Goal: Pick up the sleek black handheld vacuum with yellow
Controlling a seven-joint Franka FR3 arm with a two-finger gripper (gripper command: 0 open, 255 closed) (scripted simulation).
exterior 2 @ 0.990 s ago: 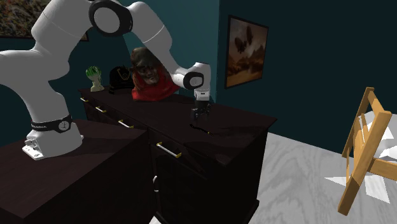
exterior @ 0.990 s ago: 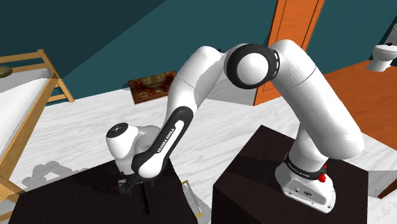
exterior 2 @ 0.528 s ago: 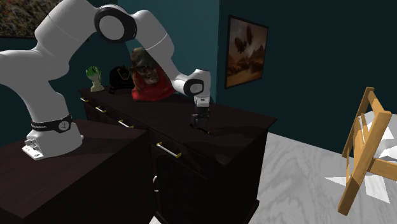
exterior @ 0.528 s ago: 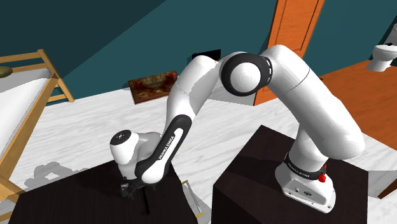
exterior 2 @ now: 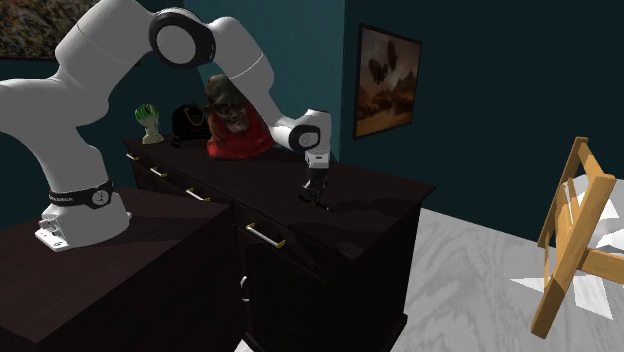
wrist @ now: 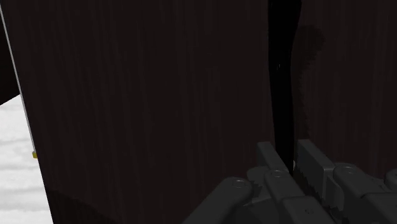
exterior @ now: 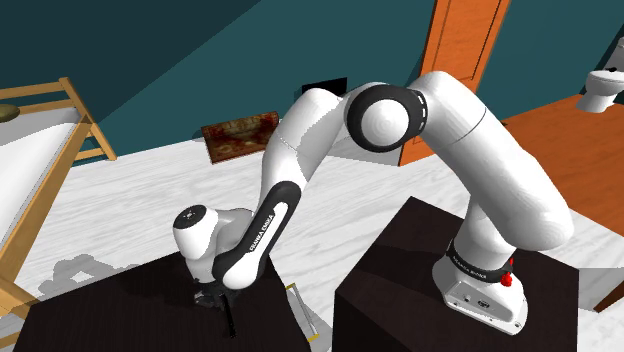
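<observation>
I see the handheld vacuum (wrist: 283, 76) as a thin, plain black bar lying flat on the dark table (wrist: 159, 95). Its near end sits between the fingers of the gripper (wrist: 289, 167), which close against it on both sides, and the rest runs straight out ahead of them. From the shoulder view it reads as a slim black sliver (exterior: 229, 320) directly under the gripper.

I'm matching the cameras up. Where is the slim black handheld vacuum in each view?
Shoulder view: slim black handheld vacuum low, left of centre, beneath the black gripper.
Second exterior view: vacuum mid-picture, under the gripper.
Wrist view: black strip clasped in the gripper, running away from it.
Shared landmark: the dark wood-grain dresser top beneath it.
</observation>
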